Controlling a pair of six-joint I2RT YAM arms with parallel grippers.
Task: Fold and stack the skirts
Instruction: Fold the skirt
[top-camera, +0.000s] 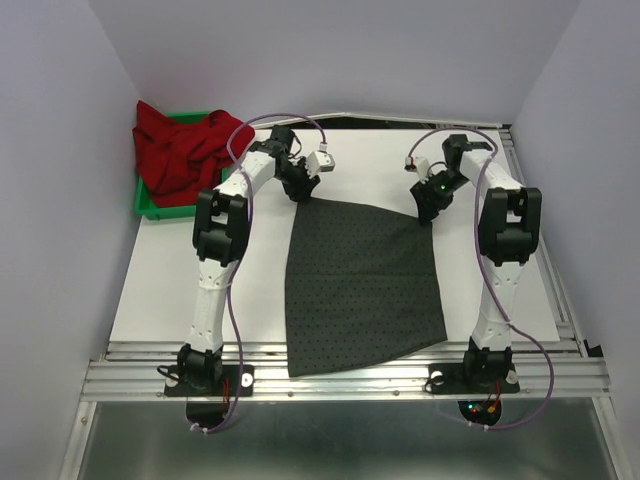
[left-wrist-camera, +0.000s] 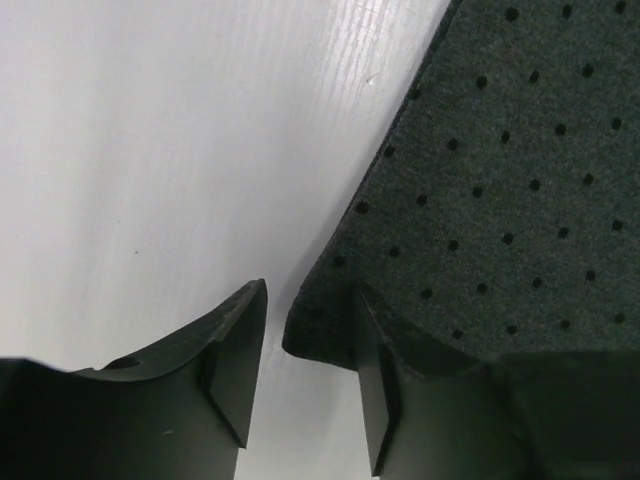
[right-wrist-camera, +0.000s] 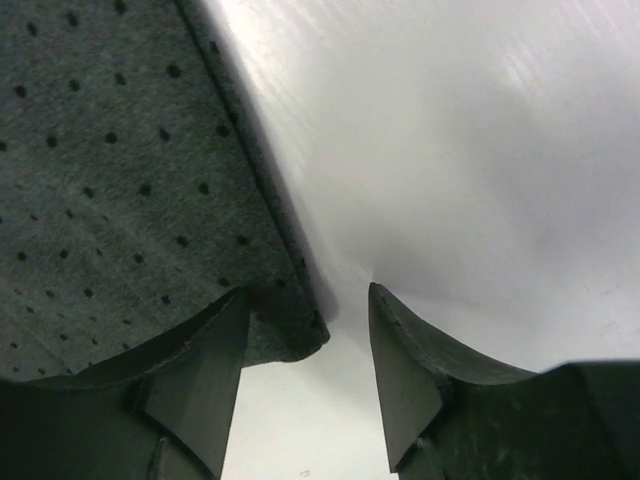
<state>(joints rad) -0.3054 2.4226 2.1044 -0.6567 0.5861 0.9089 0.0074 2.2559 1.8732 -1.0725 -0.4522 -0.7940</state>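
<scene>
A: Left gripper (left-wrist-camera: 311, 292): jaws partway apart, nothing clamped. A corner of the charcoal skirt (top-camera: 360, 285) lies on the table (top-camera: 180, 290) in the gap. One finger (left-wrist-camera: 235, 360) stands over bare white surface and the other over dotted cloth.

B: Agreed. Does the finger on the cloth side touch the fabric?

A: Cannot tell from the left wrist view. The cloth edge runs under that finger and looks flat, not lifted.

B: Right gripper (right-wrist-camera: 308, 292): the same, mirrored. Jaws partway apart, holding nothing. The skirt's other far corner sits in the gap. The finger (right-wrist-camera: 200, 370) on the skirt side is over cloth, its partner over bare table. Contact cannot be told here either.

A: Skirt position, from the top view?

B: The charcoal skirt lies spread flat at mid-table, one layer, a trapezoid. The narrow end is far from the arm bases. The flared hem reaches the near edge between the two bases. The left gripper is at the far left corner and the right gripper at the far right corner. Both arms reach forward, one along each side of the cloth.

A: And the second garment?

B: The red skirt (top-camera: 178, 150) is bunched in a heap in the green bin (top-camera: 165, 212), at the far left corner of the table. It spills over the rim. It is well apart from the charcoal skirt and from both grippers.
</scene>
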